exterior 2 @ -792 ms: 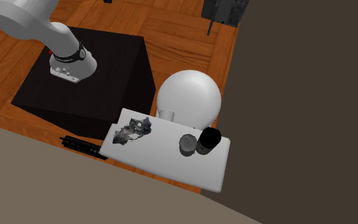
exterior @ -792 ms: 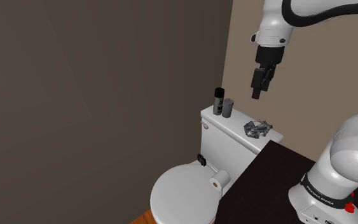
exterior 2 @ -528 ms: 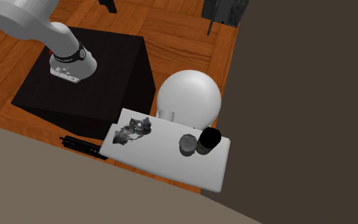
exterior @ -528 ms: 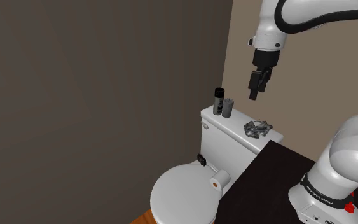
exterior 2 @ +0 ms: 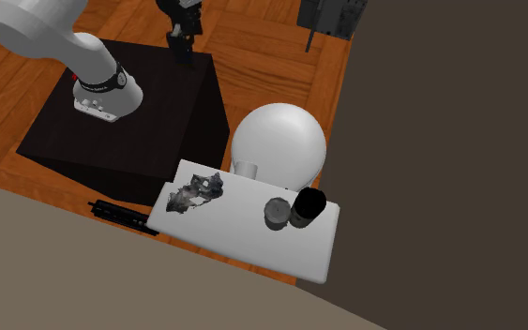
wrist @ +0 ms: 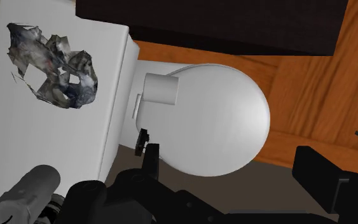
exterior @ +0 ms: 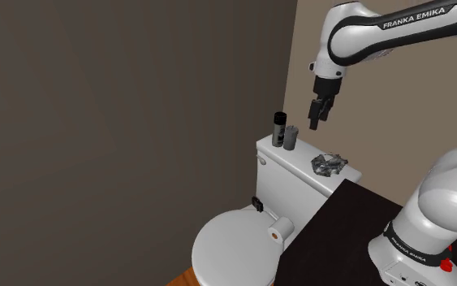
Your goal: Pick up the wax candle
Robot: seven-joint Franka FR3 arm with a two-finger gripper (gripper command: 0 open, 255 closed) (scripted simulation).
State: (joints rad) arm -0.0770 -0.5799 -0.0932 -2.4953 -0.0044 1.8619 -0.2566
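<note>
On the white toilet tank lid (exterior: 299, 158) the grey candle (exterior: 291, 136) stands upright, just beside a black canister (exterior: 279, 128) and well apart from a crumpled wad (exterior: 329, 164). Above it, a little to one side, the fingers (exterior: 314, 119) hang spread and empty, pointing down, probably lining up for a top-down grasp

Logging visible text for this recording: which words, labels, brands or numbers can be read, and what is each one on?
"FRANKA EMIKA": white letters on the dark upper arm link, shoulder view.
White lettering on the dark band around the arm's base: too small to read.
No lettering can be made out on the things standing on the toilet tank.
</note>
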